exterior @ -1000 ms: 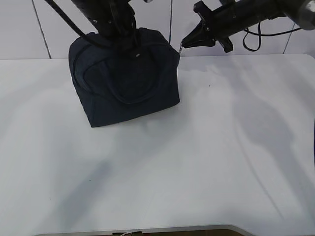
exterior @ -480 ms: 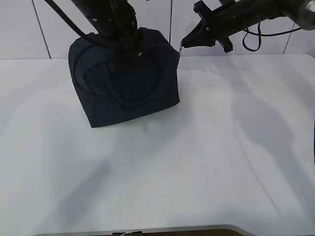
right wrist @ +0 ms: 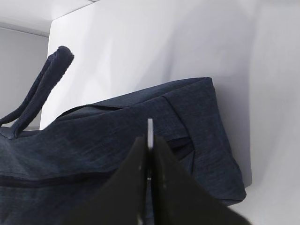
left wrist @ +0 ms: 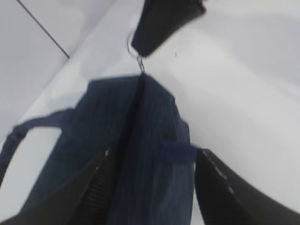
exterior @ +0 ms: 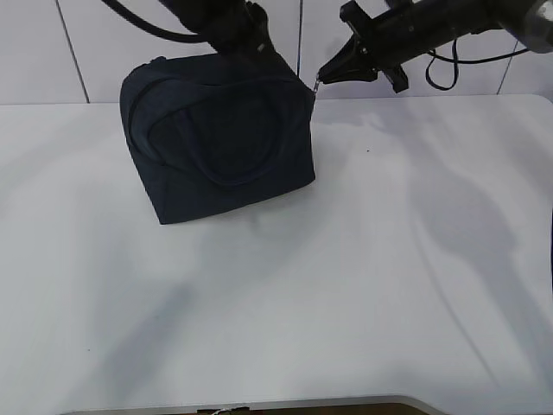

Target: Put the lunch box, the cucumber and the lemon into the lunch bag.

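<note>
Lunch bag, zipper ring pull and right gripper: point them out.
lunch bag (exterior: pixel 220 147), exterior view, front panel.
zipper ring pull (right wrist: pixel 150 131), right wrist view, the metal ring's upper edge.
right gripper (exterior: pixel 321 79), exterior view, closed fingertips.

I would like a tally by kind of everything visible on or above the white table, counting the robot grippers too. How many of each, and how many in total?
Lunch bag: 1
Bag handles: 2
Metal ring pull: 1
Grippers, left gripper and right gripper: 2
Lunch box, cucumber, lemon: 0 in sight
Total: 6

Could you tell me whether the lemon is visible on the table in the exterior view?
No, only the lunch bag stands on the table; no lemon shows.
</note>
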Robot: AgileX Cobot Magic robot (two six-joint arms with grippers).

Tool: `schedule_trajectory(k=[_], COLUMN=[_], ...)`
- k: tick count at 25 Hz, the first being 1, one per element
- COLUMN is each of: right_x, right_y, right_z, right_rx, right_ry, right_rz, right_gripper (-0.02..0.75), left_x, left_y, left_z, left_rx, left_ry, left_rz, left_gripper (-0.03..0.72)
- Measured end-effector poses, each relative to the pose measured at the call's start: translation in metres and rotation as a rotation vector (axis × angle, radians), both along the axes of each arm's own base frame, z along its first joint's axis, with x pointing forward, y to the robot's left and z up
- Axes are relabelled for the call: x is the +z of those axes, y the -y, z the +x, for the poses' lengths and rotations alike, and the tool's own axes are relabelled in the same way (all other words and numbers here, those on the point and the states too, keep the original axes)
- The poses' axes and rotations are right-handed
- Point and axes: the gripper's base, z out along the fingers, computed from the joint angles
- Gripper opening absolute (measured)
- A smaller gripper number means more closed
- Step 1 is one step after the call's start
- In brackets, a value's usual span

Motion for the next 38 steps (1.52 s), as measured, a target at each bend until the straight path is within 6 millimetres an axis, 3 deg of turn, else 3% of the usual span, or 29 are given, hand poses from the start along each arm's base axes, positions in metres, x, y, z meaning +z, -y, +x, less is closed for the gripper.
schedule_trajectory(k=[4,8,12,29,38], right_x=[0.000,0.000,0.000,0.000,0.000], right_y=[0.000,0.000,0.000,0.000,0.000], right_z=[0.000,0.000,0.000,0.000,0.000], right_rx=[0.000,0.000,0.000,0.000,0.000], right_ry=[0.000,0.000,0.000,0.000,0.000], right_rz=[0.000,0.000,0.000,0.001,0.001], right_gripper=[0.005,0.005,0.005,0.005,0.005], left_x=[0.016,0.034,0.037,-0.008,-0.030], left_y=[-0.002,-0.021,-0.033,-0.027,-0.021], left_z=[0.007,0.020,0.034,0.059,0.077], left_rx=[0.034,0.096,0.132,0.150,0.195], left_ry=[0.025,0.049,0.067,0.057,0.091], left_rz=[-0.134,-0.249,-0.277,-0.179,-0.252], left_gripper=[0.400,0.400,0.400,0.400,0.400])
